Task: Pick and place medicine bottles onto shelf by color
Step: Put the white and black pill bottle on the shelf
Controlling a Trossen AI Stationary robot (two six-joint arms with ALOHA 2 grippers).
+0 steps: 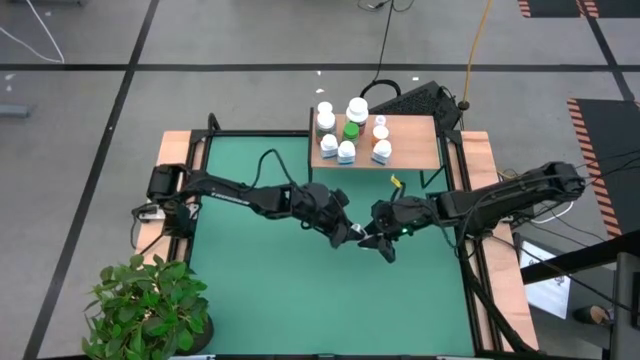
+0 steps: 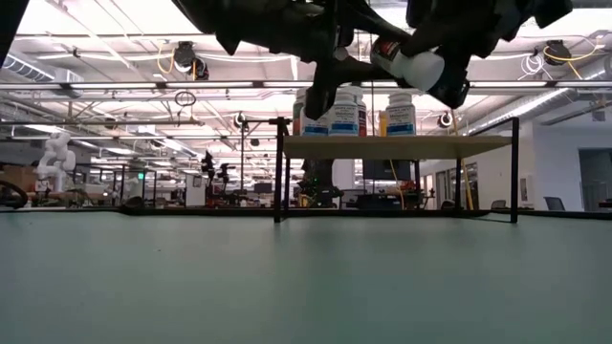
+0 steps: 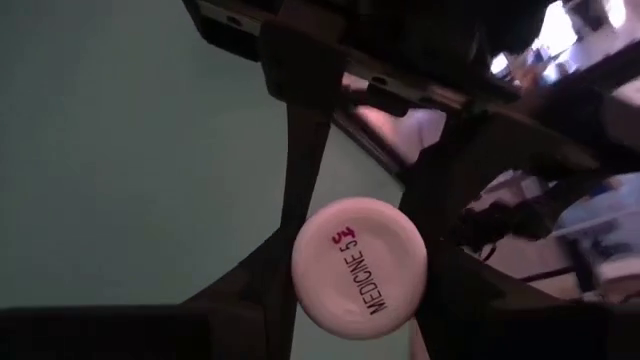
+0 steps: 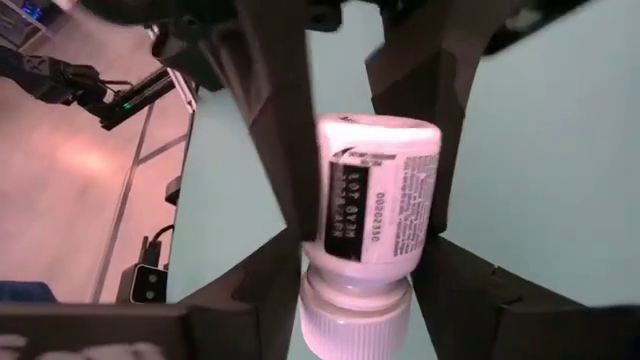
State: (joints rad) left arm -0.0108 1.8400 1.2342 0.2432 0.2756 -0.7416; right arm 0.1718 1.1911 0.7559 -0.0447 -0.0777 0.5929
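Note:
One medicine bottle (image 1: 364, 238) with a white cap and a black-and-white label hangs tilted in mid-air over the middle of the green table (image 1: 270, 290), high above it in the low view (image 2: 409, 65). My left gripper (image 1: 350, 231) reaches it from the left and my right gripper (image 1: 381, 241) from the right, and both are shut on it. Several other bottles (image 1: 350, 130), one green and one orange among them, stand upright on the wooden shelf (image 1: 415, 135) at the far edge; the low view shows them in a row (image 2: 359, 113). My left gripper pinches the bottle between its two fingers. In the right wrist view they lie against both sides of the labelled body (image 4: 385, 165). In its own view the cap (image 3: 360, 268) faces the camera and hides the contact. The bottle is lifted clear and tilted. My right gripper pinches the same bottle between its two fingers, coming slanted down from the table's right. Its fingertips (image 4: 280, 262) meet the body's lower end beside the neck (image 4: 400, 255), just above the cap. The bottle is clear of the table.
A potted plant (image 1: 150, 305) stands at the near left corner. The shelf's thin black legs (image 2: 279, 172) stand on the far part of the table. A small yellow thing (image 1: 396, 182) hangs from my right arm's cable just in front of the shelf. Bare board shows at the shelf's right end.

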